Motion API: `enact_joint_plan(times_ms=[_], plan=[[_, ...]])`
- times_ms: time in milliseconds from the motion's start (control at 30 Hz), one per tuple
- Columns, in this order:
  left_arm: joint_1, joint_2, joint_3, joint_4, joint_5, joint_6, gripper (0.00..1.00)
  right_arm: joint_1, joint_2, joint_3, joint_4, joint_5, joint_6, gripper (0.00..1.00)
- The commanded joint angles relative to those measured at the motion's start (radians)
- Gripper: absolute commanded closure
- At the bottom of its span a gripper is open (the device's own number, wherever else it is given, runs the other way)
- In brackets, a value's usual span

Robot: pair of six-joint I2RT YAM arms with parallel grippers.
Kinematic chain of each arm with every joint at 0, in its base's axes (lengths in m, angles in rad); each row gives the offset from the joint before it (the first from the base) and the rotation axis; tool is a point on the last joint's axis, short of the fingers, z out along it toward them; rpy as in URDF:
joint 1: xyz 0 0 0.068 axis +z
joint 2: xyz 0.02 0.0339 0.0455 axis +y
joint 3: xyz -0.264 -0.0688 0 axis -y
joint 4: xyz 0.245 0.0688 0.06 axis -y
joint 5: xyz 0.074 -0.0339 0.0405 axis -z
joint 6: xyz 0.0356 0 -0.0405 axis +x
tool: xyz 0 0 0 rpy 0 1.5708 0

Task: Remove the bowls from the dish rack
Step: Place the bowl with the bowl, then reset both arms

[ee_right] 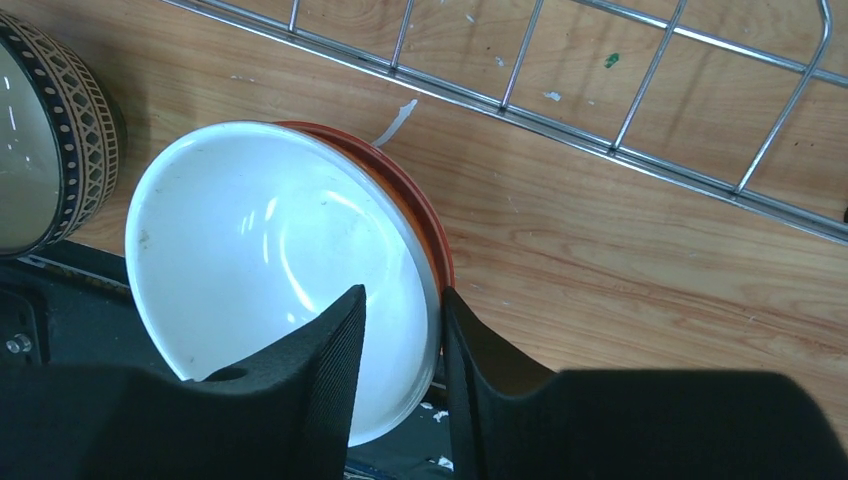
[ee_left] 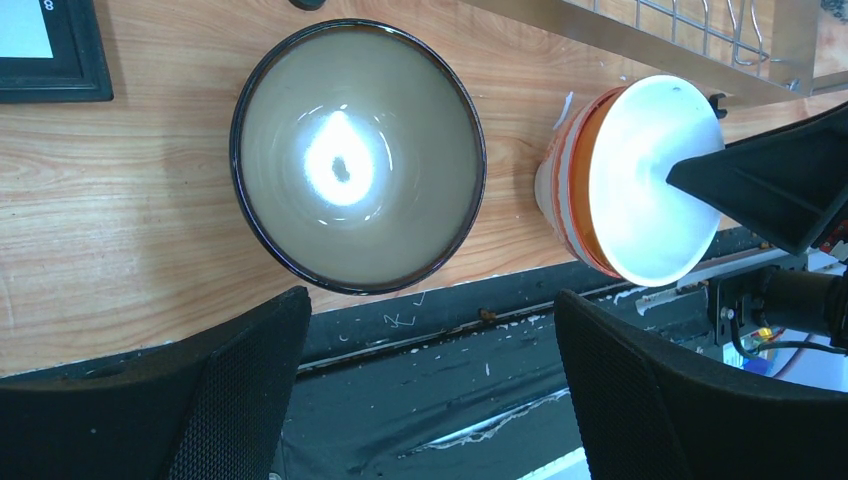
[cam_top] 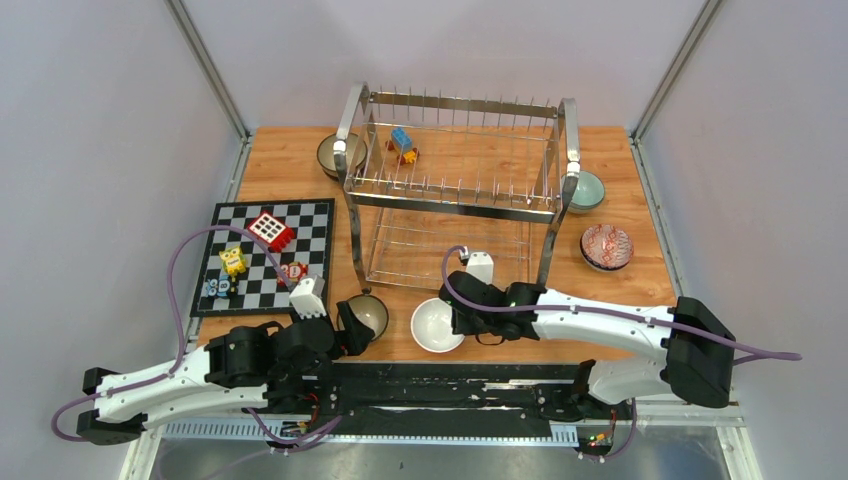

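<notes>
With the right gripper (ee_right: 403, 296), straddles the rim of the orange-white bowl (ee_right: 260, 240): one finger inside, one outside, narrow gap between; cannot tell whether pinching or loose. Rests that bowl on the table (cam_top: 640, 295), just in front of the dish rack (cam_top: 455, 205). Hovers the left gripper (ee_left: 432, 300), fingers spread wide, over the brown dark-rimmed bowl (ee_left: 358, 155) just beside it. Finds a dark bowl (cam_top: 335, 155) at the rack's far-left corner, a teal bowl (cam_top: 587, 190) and a red patterned bowl (cam_top: 606, 246) to its right.
</notes>
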Motion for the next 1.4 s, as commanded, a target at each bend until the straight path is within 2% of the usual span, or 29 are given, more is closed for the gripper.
enact_joint_plan(times_ms=[0,200,533,800,1000,1133,1367], plan=[[-0.001,-0.009,-0.008,0.009,-0.012,-0.010,0.07,-0.009,-0.015,0.006,-0.075,0.005,-0.012,0.61],[-0.001,-0.005,-0.008,0.013,-0.019,-0.007,0.07,-0.009,-0.037,0.023,-0.125,0.028,-0.023,0.56],[-0.001,0.001,-0.002,0.008,-0.020,-0.002,0.07,-0.004,-0.102,0.006,-0.127,0.024,-0.020,0.57],[-0.001,0.006,-0.003,0.023,-0.020,-0.002,0.07,-0.004,-0.113,-0.016,-0.105,0.008,-0.024,0.76],[-0.002,0.010,-0.001,0.017,-0.018,-0.001,0.07,-0.006,-0.096,-0.023,-0.099,0.009,-0.022,0.86],[-0.001,0.007,-0.002,0.012,-0.019,-0.002,0.07,-0.006,-0.090,-0.023,-0.096,0.007,-0.023,0.90],[-0.001,0.005,-0.004,0.013,-0.019,-0.003,0.07,-0.006,-0.085,-0.028,-0.090,0.005,-0.022,0.91]])
